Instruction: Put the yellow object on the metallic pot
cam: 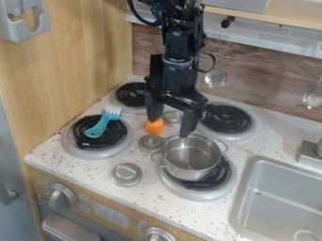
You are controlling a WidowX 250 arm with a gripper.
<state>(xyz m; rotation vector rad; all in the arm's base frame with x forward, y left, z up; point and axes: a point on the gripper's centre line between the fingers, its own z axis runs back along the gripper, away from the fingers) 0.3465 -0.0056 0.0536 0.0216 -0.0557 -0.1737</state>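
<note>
My gripper [169, 125] hangs over the middle of the stove top, its two fingers spread apart with a gap between them. Just below the left fingertip is a small orange-yellow object [154, 126], its top partly hidden by that finger; whether they touch I cannot tell. The metallic pot [191, 162] stands upright on the front right burner, with its back left rim near the right fingertip. What shows of the pot's inside is bare metal.
A teal brush-like utensil [99, 126] lies across the front left burner [84, 151]. Silver knobs [126, 174] sit between the burners. Two more burners are at the back, a sink [277, 197] is at the right, and a wooden wall [69, 70] rises at the left.
</note>
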